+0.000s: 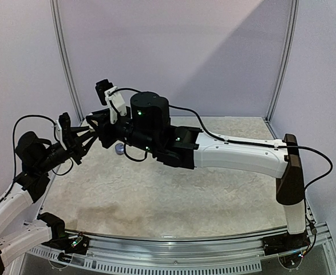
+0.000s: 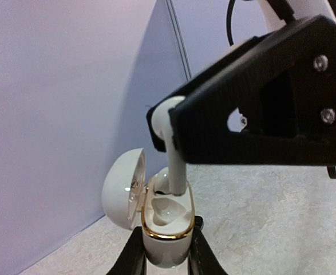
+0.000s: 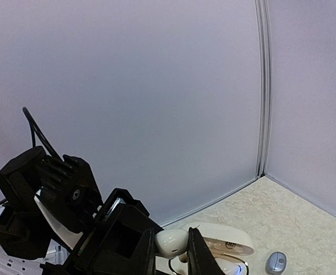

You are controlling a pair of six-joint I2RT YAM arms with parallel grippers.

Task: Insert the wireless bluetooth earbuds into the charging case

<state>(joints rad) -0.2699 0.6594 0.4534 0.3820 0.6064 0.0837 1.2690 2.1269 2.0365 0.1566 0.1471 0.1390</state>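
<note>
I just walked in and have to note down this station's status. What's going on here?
The left claw grips a small white charging case with a gold rim, and its lid is flipped open. The right claw pinches a white earbud above it, stem down, with the tip at the case's rear pocket. The bud is not seated yet, and the front pocket looks empty. A small grey piece lies on the table.

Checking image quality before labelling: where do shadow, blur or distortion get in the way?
Top external: a diagonal shadow crosses the back wall, and its posts bow with lens distortion. Left wrist: the charging case and white earbud are sharp, gold rim glinting. Right wrist: the earbud sits low in frame, slightly soft.
</note>
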